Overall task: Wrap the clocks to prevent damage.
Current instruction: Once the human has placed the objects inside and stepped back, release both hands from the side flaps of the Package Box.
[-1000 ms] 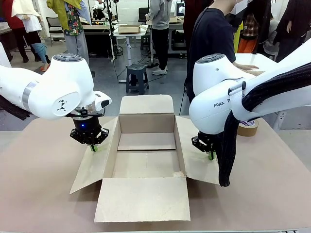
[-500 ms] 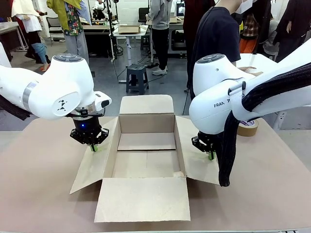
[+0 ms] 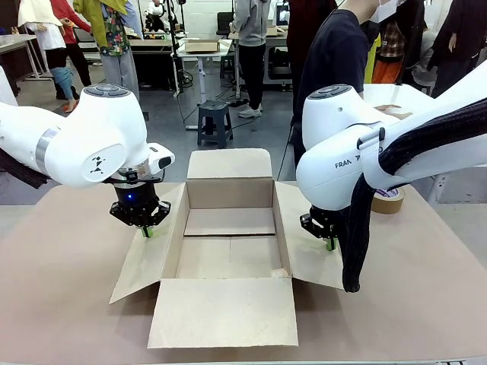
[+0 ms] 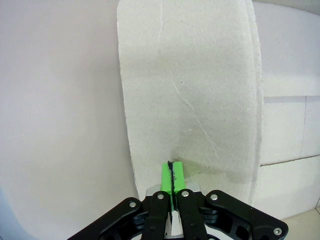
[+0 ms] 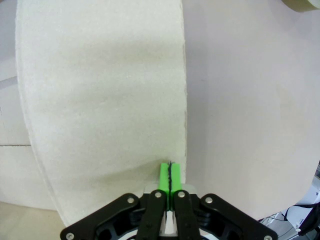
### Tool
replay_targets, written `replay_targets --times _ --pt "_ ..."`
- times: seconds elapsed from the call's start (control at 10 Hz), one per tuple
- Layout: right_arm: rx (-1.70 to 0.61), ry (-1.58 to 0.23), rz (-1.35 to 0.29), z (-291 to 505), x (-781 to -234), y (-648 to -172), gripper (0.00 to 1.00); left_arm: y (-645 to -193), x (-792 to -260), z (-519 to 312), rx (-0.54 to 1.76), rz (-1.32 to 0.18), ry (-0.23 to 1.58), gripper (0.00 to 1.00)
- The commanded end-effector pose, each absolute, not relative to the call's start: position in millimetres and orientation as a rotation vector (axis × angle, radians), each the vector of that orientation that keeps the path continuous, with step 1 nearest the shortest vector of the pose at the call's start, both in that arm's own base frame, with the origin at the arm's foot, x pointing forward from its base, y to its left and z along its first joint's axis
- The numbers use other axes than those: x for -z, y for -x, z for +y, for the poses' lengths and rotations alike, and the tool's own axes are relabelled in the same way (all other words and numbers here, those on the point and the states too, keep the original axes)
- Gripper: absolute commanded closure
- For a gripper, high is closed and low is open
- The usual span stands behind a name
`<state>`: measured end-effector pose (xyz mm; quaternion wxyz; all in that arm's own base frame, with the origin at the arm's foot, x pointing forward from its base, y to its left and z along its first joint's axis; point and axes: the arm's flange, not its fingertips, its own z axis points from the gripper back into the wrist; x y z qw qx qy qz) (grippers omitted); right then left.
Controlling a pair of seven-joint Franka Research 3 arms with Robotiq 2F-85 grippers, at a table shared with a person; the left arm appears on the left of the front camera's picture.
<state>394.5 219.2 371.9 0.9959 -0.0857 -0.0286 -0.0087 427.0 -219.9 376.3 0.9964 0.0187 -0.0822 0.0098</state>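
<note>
As box (image 3: 228,262) lies open, left hand (image 3: 146,231) on left flap (image 3: 152,262); right hand (image 3: 330,244) opposite

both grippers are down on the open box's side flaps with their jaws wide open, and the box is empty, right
Not wide open: both jaws are shut. The left wrist view shows the left gripper closed, tip on the left flap; the right wrist view shows the right gripper likewise on the right flap. The box is open and empty.

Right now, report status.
Left gripper shut, tips on left flap. Right gripper shut, tips on right flap. Cardboard box open. Tape roll far right.
</note>
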Motion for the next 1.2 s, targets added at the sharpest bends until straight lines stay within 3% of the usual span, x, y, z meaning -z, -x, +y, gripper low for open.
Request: replay_targets --times 0.0,1.1 --pt "0.019 0.173 -0.056 218.4 -371.6 -394.5 0.99 -425.4 -375.2 -221.9 -0.013 -0.164 -0.04 0.99" --pt "0.019 0.173 -0.056 218.4 -371.6 -394.5 0.99 -425.4 -375.2 -221.9 -0.013 -0.164 -0.04 0.99"
